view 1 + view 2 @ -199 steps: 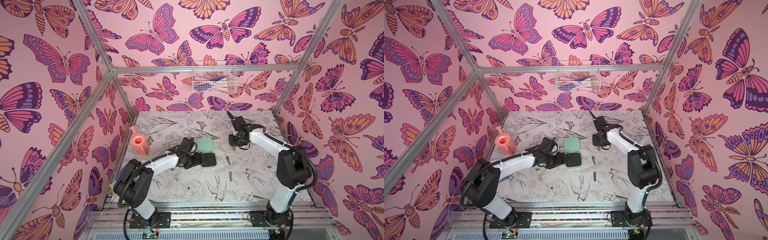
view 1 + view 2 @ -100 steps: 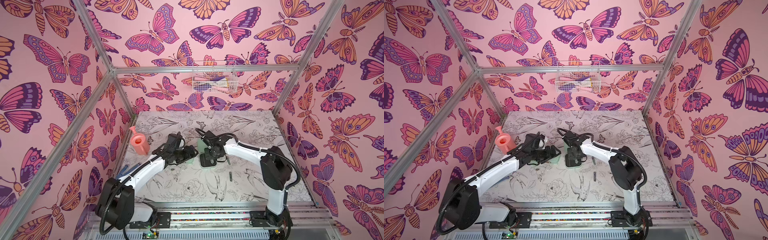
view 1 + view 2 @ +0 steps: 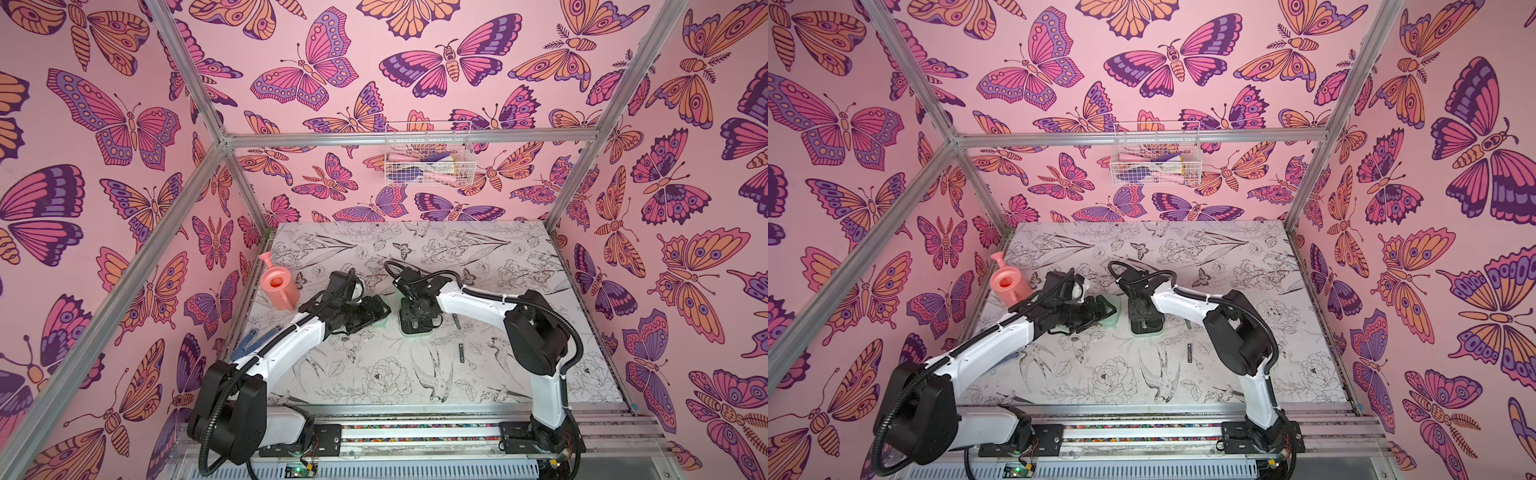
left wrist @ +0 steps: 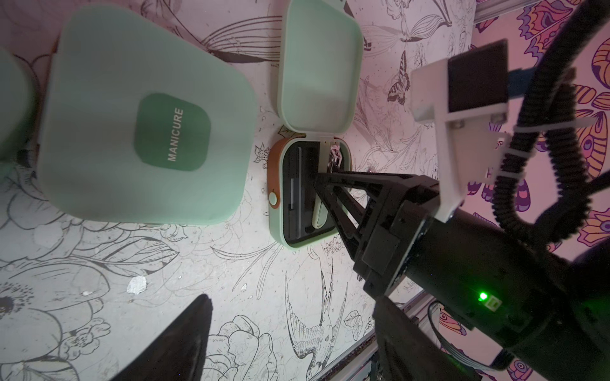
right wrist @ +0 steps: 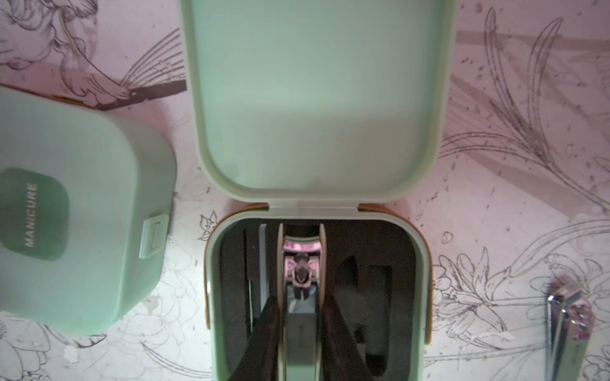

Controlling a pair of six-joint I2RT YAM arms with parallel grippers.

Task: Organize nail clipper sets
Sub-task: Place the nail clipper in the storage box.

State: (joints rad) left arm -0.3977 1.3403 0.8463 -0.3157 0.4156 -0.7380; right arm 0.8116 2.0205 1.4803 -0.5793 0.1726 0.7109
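While the right gripper [image 5: 300,298] pinches a nail clipper [image 5: 301,260] between narrow jaws, down at the black tray [image 5: 373,250] of the open mint case [image 5: 317,99], the left gripper [image 3: 379,309] hangs near the closed case [image 4: 145,115] marked MANICURE, its jaws spread wide and holding nothing. 1 second ago the left gripper was at that tray and the right stood well off; the right has since come over it and the left has drawn back. A second clipper [image 5: 564,325] and a slim tool [image 3: 461,353] lie loose on the table [image 3: 374,386] by the open case, and the pink watering can [image 3: 279,287] stands unmoved
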